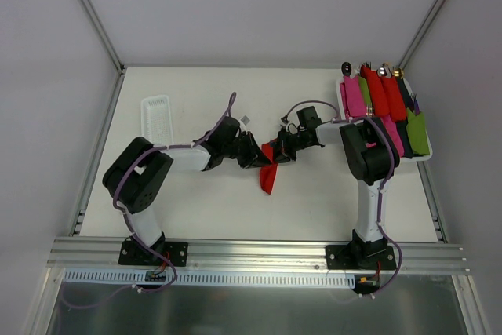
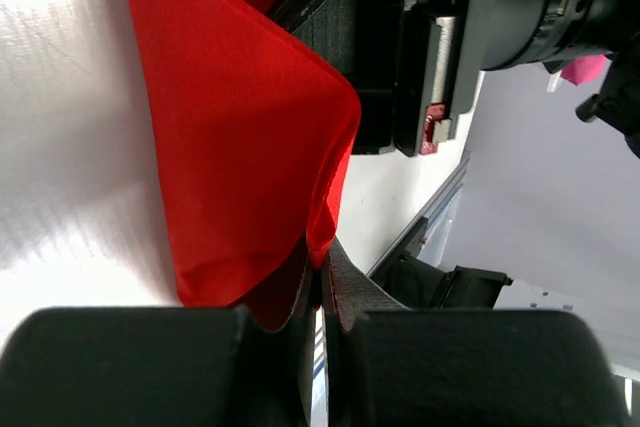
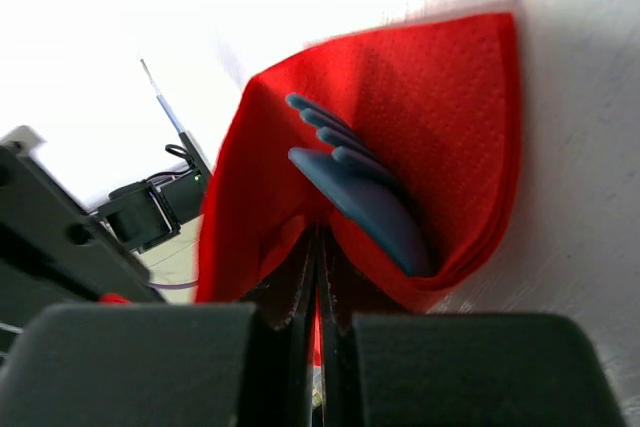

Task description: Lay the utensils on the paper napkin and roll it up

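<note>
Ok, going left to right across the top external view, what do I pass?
White basket → left fingers → paper napkin → right fingers → tray of rolled bundles.

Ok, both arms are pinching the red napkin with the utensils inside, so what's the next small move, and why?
Probably roll the paper napkin over itself one turn, without letting go. The left fingers and right fingers are both shut on it, but it's only loosely folded, with the blue utensils showing at its open side.
</note>
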Controlling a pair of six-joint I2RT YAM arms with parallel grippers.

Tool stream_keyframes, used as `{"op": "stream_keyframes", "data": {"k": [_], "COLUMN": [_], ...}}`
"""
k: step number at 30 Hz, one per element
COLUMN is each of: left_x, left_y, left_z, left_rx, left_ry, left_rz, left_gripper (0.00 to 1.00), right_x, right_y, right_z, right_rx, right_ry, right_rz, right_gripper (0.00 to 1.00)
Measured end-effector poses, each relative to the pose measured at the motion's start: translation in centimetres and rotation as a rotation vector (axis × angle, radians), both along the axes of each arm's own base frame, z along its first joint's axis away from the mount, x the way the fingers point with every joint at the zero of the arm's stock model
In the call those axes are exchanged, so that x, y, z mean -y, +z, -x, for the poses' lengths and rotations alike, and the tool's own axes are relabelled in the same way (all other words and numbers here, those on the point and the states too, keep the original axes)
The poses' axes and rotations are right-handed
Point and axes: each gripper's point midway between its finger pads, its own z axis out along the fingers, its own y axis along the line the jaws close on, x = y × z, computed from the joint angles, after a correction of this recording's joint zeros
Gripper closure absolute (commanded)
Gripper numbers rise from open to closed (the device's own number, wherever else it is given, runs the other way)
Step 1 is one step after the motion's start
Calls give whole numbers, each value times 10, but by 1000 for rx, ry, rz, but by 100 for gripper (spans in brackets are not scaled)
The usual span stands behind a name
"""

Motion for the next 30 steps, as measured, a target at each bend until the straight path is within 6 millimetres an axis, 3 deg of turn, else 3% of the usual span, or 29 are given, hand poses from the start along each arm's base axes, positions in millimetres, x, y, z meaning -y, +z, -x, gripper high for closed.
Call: {"op": "stream_keyframes", "data": {"k": [9,15,22,30], "left_x": [15,6,5,3], "left_y": [-26,-51,-54,-59], "left_z": [13,20,19,19], "left_rx": [-75,-134,-156,-181], "left_ry": [18,72,104,141], "left_rz": [22,-15,-15,-33], "left_gripper": [100,100,100,100], "right_x": [0,1,3,13], "right_y": [0,0,1,8], "right_z": [0,1,2,3], "right_rx": [0,0,18,40], "right_ry": [1,4,12,30], "right_rz": [3,10,50,93], "right_gripper": [100,100,99,88]}}
